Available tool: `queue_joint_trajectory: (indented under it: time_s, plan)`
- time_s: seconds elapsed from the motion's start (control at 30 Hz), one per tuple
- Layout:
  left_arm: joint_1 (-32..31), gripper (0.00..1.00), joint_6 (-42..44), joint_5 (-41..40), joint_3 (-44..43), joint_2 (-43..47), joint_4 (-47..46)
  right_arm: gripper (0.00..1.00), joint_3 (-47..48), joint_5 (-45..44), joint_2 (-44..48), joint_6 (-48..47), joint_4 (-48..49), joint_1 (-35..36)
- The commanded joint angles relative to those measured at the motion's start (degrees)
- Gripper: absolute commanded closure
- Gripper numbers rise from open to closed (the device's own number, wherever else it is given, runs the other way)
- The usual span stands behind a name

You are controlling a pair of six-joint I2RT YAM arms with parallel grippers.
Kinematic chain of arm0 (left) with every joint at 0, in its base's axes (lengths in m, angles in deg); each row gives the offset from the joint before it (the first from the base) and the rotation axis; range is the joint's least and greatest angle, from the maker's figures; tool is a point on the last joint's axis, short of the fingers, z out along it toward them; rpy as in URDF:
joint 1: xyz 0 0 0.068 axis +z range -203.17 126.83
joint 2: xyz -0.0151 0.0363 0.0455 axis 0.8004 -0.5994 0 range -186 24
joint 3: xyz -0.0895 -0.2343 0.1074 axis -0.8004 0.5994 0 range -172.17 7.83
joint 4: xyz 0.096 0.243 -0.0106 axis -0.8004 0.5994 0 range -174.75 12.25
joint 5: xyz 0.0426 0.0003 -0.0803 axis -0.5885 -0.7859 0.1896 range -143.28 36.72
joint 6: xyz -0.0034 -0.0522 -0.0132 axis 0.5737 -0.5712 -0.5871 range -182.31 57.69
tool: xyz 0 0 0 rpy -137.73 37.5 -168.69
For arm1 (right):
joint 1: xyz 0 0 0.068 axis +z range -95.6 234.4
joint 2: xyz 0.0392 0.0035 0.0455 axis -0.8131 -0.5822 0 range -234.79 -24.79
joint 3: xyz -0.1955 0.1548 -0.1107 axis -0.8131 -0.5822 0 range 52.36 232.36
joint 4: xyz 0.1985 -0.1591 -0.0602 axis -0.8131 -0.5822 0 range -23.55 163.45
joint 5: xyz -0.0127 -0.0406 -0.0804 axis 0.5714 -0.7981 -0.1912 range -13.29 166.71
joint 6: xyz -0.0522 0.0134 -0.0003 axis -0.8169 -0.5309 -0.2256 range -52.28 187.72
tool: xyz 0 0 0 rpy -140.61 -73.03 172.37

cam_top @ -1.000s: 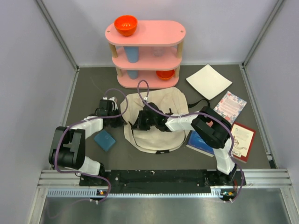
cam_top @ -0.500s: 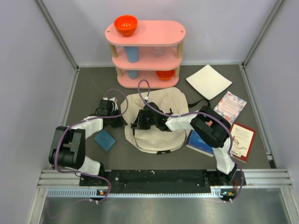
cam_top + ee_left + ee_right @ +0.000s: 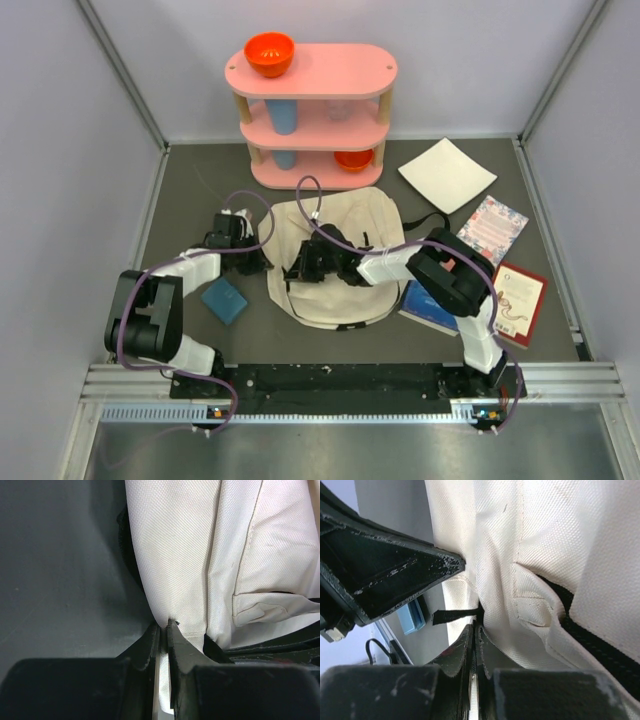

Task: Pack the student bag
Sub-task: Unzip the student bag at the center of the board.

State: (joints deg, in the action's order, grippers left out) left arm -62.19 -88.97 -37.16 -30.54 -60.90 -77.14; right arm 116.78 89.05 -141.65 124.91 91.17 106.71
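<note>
The student bag (image 3: 340, 235) is a cream fabric backpack lying flat in the middle of the table, with black straps at its right. My left gripper (image 3: 260, 262) is at the bag's left edge, shut on a fold of its cream fabric (image 3: 164, 630). My right gripper (image 3: 298, 270) lies over the bag's front left part. In the right wrist view it (image 3: 476, 627) is shut at the base of a black zipper pull tab (image 3: 454, 616), next to the dark zipper (image 3: 590, 640). The bag's inside is hidden.
A pink three-tier shelf (image 3: 312, 72) stands at the back with an orange bowl (image 3: 269, 53) on top and a blue cup (image 3: 283, 116) inside. A white square sheet (image 3: 447, 174) and three books (image 3: 492, 226) (image 3: 519, 300) (image 3: 430, 308) lie right of the bag. A blue block (image 3: 224, 300) lies left.
My right gripper has shifted very slightly to the right on the bag. The left gripper and the bag look unmoved.
</note>
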Motion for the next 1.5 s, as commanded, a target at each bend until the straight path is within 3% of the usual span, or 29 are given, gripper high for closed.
queue_joint_trajectory:
  time_s: [0.0, 0.23, 0.47, 0.6, 0.9, 1.17, 1.3, 1.33, 1.37, 1.47]
  plan:
    - [-0.04, 1.0, 0.38, -1.09, -1.97, -1.23, 3.28, 1.0, -2.11, 4.18, 4.18, -3.48, 3.64, 0.59]
    - [2.68, 1.0, 0.38, -4.34, -4.34, -2.02, 4.77, 1.0, -5.36, 4.72, 11.29, -6.56, 2.51, 2.0]
    - [4.09, 1.0, -0.5, -1.88, -3.91, -3.69, 3.11, 1.0, -8.17, 4.98, 15.34, -8.93, 1.89, 3.05]
    - [4.53, 1.0, -0.5, -2.67, -4.26, -3.6, 3.19, 1.0, -8.88, 3.93, 16.84, -11.48, -3.37, 4.9]
    - [7.08, 1.0, -1.82, -2.14, -6.01, -5.18, 2.49, 1.0, -19.32, 3.04, 24.65, -9.99, -0.31, 6.66]
    - [8.14, 1.0, -1.91, -0.48, -5.75, -5.27, 1.53, 1.0, -23.73, 0.76, 29.32, -9.2, -1.19, 7.98]
    - [8.05, 1.0, -1.65, 1.72, -4.52, -4.31, 0.47, 1.0, -21.2, -0.82, 28.01, -9.03, -1.89, 7.89]
    - [8.14, 1.0, -1.39, 2.07, -4.09, -4.13, 0.21, 0.92, -20.05, -0.65, 26.61, -8.68, -1.98, 7.72]
    - [8.14, 1.0, -1.3, 2.77, -3.56, -4.04, -0.06, 0.74, -18.91, -0.3, 25.55, -8.5, -1.9, 7.54]
    - [8.05, 1.0, -1.56, 4.53, -2.24, -3.69, -1.02, 0.61, -13.46, -0.56, 21.51, -8.49, -2.86, 7.45]
